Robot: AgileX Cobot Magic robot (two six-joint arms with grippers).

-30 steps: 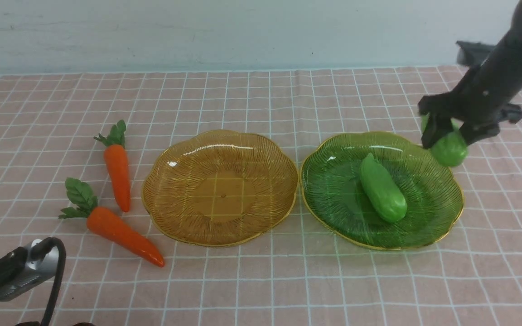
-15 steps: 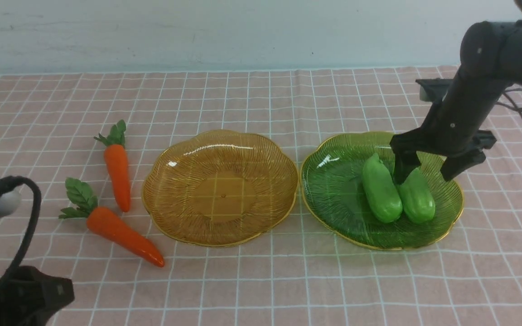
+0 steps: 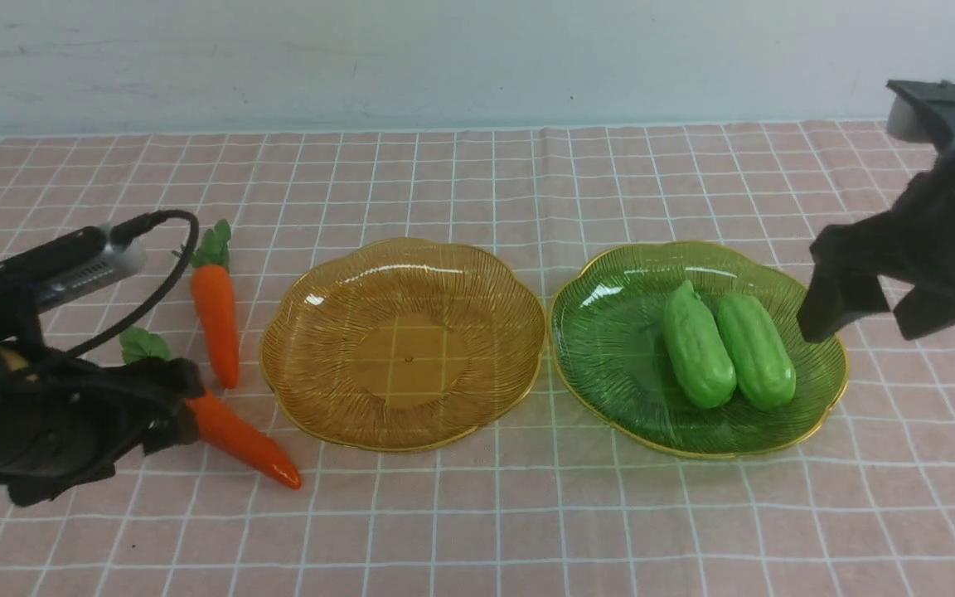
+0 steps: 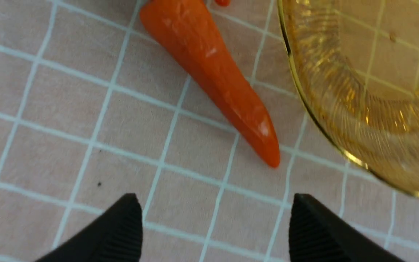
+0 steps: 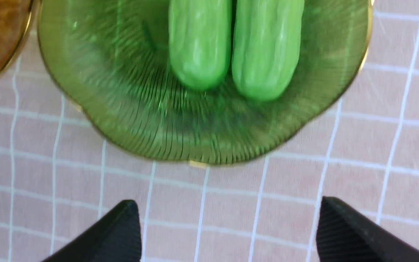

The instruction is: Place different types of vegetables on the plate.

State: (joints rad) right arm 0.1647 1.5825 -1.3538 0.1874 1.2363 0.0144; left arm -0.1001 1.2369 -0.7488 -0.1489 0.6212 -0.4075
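2nd gourd (image 3: 755,350) now lies in the green plate (image 3: 602,390), touching the 1st gourd (image 3: 697,344) side by side. Our right gripper (image 3: 863,327) has let go & pulled back, jaws wide, empty. Meanwhile our left gripper (image 4: 215,198) has come in over the near carrot (image 3: 241,444), jaws apart, nothing held. It & the far carrot (image 3: 215,319) lie on the desk (image 3: 477,514) beside the amber plate (image 3: 403,348). Gourds done, we reckon; carrots next

The left arm (image 3: 38,414) mostly hides the leaves of the near carrot (image 3: 241,438).
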